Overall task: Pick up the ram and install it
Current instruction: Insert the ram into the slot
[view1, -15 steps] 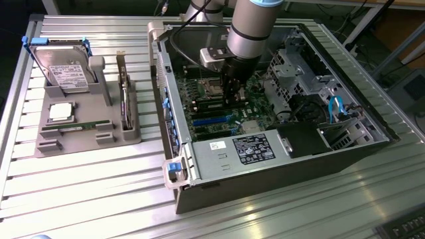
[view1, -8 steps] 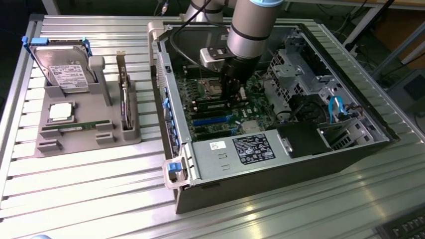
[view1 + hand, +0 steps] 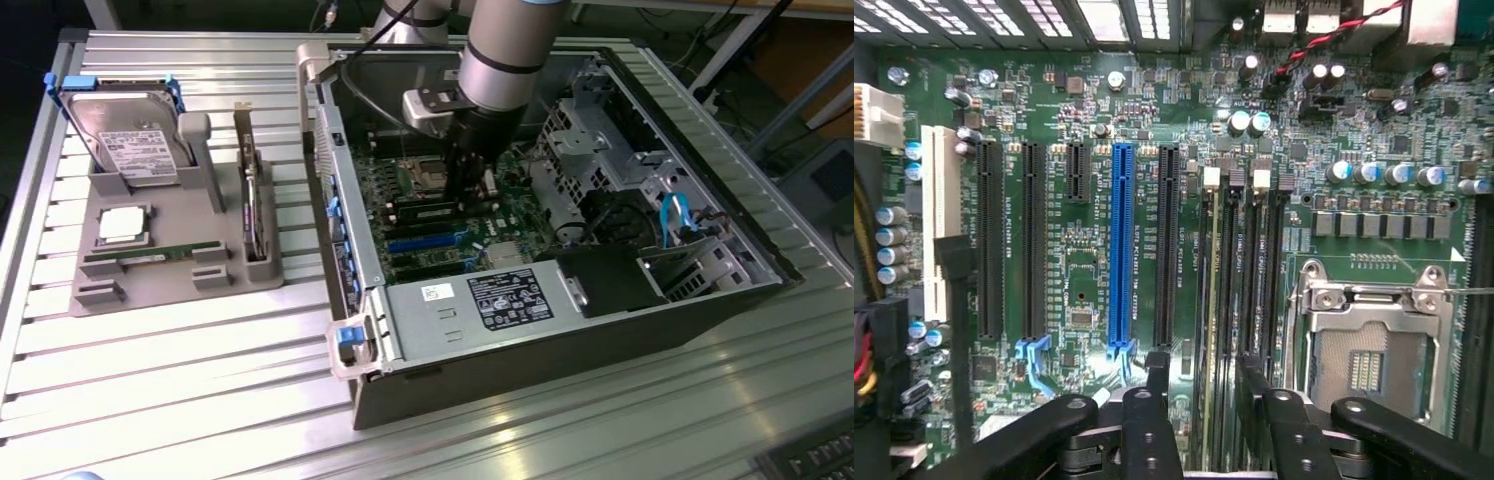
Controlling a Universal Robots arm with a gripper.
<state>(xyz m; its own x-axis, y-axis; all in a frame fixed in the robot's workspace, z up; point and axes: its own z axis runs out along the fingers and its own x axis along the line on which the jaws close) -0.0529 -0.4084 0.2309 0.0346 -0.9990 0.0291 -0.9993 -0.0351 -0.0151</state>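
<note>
Wrist view, gripper gripping ram, parallel to slots.

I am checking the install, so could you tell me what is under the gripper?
The gripper is over the motherboard's memory slots; its fingers cover the near slot ends.

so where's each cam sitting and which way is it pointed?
Exterior view: off the arm, raised, looking down across the metal table at the open PC case and the parts tray; the arm reaches down into the case.
Wrist view: on the wrist, inside the case, facing straight at the motherboard; the gripper shows, with the ram between its fingers over the RAM slots.
Shared: the motherboard, blue slot and CPU socket.
</note>
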